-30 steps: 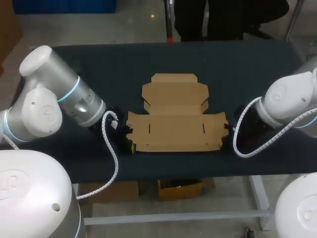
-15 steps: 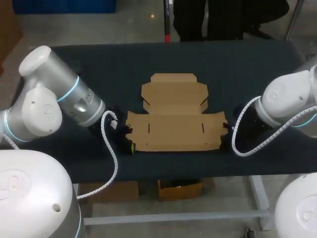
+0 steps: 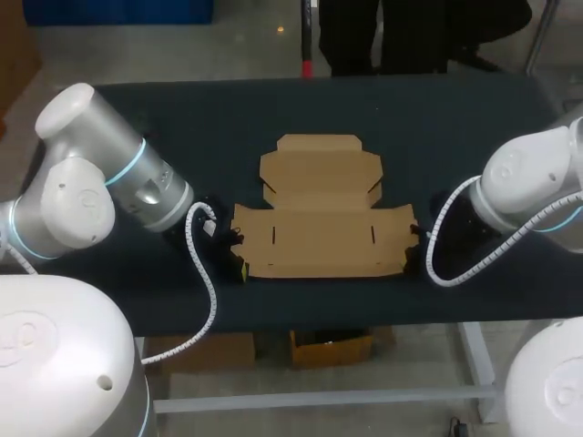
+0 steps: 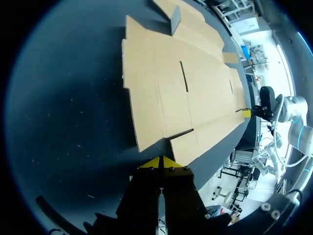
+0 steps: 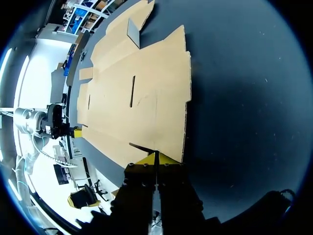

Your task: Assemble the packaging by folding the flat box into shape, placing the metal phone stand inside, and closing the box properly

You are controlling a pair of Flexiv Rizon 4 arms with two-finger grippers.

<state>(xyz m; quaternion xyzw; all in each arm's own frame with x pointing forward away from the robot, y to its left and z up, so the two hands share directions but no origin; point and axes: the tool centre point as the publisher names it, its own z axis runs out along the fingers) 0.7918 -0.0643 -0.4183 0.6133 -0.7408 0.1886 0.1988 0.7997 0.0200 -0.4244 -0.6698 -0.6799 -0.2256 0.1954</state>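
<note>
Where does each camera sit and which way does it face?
Head view: above and behind the robot, looking down on the table and box; left arm and right arm show.
Left wrist view: on the left wrist, facing across the box toward the right gripper; the left gripper shows, tips together.
Right wrist view: on the right wrist, facing the opposite way; the right gripper shows.
Both wrist views share the box.

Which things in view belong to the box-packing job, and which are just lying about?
Job: flat cardboard box, left pincer, right pincer, one at each near corner. Phone stand not in view.
Not of the job: dark table.
</note>
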